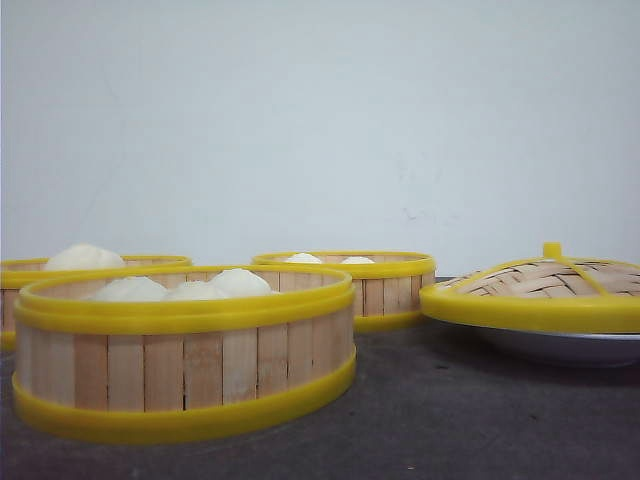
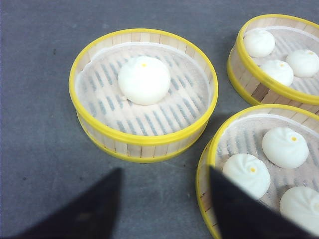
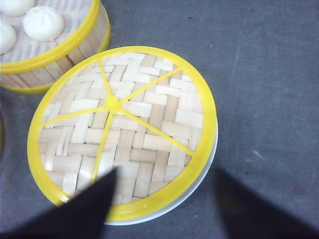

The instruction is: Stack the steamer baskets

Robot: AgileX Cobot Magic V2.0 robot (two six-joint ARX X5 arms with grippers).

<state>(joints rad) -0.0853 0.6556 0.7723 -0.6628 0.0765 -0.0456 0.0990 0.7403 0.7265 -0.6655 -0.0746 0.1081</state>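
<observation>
Nothing is stacked yet: all three steamer baskets sit apart on the dark grey table (image 1: 450,430). In the front view the nearest basket (image 1: 185,370) with three buns sits front-left, the single-bun basket (image 1: 20,285) peeks out behind it at far left, and the third basket (image 1: 385,285) sits further back in the middle. The woven lid (image 1: 545,285) rests on a white plate (image 1: 570,348) off to the right. The left gripper (image 2: 164,209) hovers with its fingers spread wide and nothing between them, just short of the single-bun basket (image 2: 143,94), with one finger overlapping the near basket's rim (image 2: 205,164) in that view. The right gripper (image 3: 164,209) hangs wide and empty over the lid (image 3: 122,129), which probably isn't its job yet. The sensible first move looks like grabbing the single-bun basket by its wall, one finger inside and one outside the yellow rim, staying clear of the bun (image 2: 144,79). It should be lifted level so the bun doesn't roll, then lowered rim-to-rim onto a neighbour, centred so it seats without squashing the buns underneath.
</observation>
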